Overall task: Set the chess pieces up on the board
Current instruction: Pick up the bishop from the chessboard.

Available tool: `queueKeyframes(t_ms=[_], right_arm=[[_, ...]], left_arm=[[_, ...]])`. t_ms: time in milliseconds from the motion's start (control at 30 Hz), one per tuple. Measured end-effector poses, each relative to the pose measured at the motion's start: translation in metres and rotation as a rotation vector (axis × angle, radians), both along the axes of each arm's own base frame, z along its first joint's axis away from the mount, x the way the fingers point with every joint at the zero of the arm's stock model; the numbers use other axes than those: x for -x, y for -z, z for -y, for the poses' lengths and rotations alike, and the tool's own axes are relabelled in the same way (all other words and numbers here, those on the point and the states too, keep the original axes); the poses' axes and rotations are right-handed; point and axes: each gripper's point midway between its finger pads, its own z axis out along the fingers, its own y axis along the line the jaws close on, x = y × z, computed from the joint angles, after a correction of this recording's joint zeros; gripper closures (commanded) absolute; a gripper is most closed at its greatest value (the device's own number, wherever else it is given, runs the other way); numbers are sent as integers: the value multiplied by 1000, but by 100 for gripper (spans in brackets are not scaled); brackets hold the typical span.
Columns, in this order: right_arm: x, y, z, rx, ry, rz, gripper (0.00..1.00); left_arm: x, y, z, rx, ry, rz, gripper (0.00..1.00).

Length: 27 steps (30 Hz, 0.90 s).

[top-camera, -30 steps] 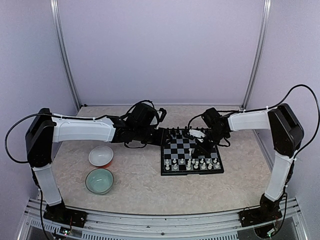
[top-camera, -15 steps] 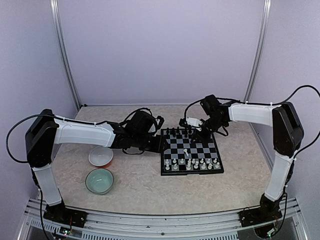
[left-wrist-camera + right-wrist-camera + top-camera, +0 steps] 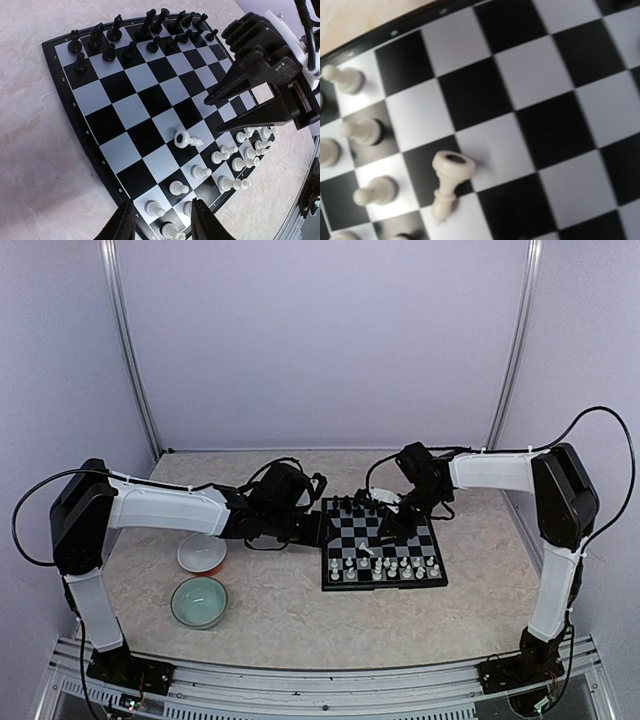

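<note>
The partly open, empty right gripper (image 3: 212, 115) is hovering beside a toppled white plastic chess piece (image 3: 187, 140); pinching off-centre risks flicking it.

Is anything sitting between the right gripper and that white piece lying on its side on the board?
Nothing visible. The right gripper hangs open beside the toppled white piece, with only bare squares of the board between them. The standing white pawns are on the piece's near side, out of the line.
</note>
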Motion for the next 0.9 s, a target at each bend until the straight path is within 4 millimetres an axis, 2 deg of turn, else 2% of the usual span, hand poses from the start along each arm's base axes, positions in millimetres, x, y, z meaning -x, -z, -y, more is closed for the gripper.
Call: queueKeyframes(t_ms=[133, 400, 600, 900], right_arm=[[7, 5, -6, -1, -10, -23, 67], [22, 26, -18, 35, -46, -64, 77], [23, 27, -19, 40, -52, -61, 80], [25, 28, -23, 42, -91, -49, 80]], left_arm=[[0, 0, 0, 3, -2, -1, 61], [1, 4, -2, -6, -7, -4, 61], [2, 9, -5, -17, -9, -11, 61], [2, 9, -5, -17, -8, -11, 61]])
